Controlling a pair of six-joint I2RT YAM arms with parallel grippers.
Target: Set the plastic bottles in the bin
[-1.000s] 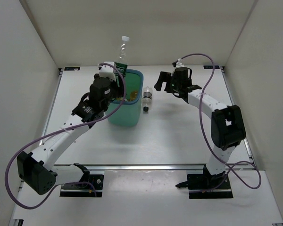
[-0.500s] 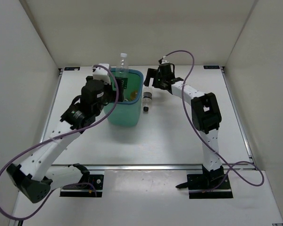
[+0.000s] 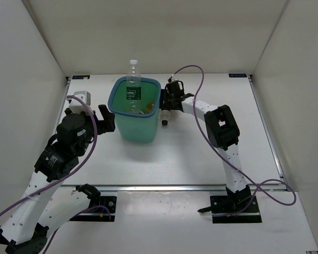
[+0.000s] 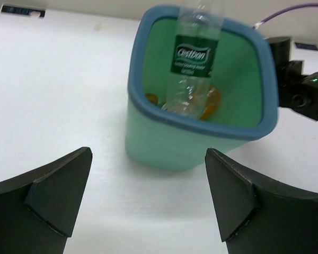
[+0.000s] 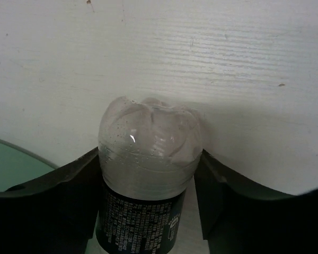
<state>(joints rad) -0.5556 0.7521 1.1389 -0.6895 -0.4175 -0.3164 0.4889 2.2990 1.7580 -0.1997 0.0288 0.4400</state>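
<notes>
- Your left fingers [image 4: 58,190] have let go and stand apart; the green-label bottle [image 4: 193,53] now stands in the bin [image 3: 148,127].
- Your right fingers [image 5: 42,201] have clamped on the dark-label bottle [image 5: 148,137], which lies on the tabletop [image 3: 201,153] beside the bin.

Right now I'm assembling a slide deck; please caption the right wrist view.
Right gripper clasping a dark-labelled bottle lying on the white table, with the bin at lower left.

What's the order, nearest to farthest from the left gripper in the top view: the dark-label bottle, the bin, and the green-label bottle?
From the left gripper:
1. bin, just to its right.
2. green-label bottle, standing inside the bin, toward the back.
3. dark-label bottle, lying beyond the bin's right side.
</notes>
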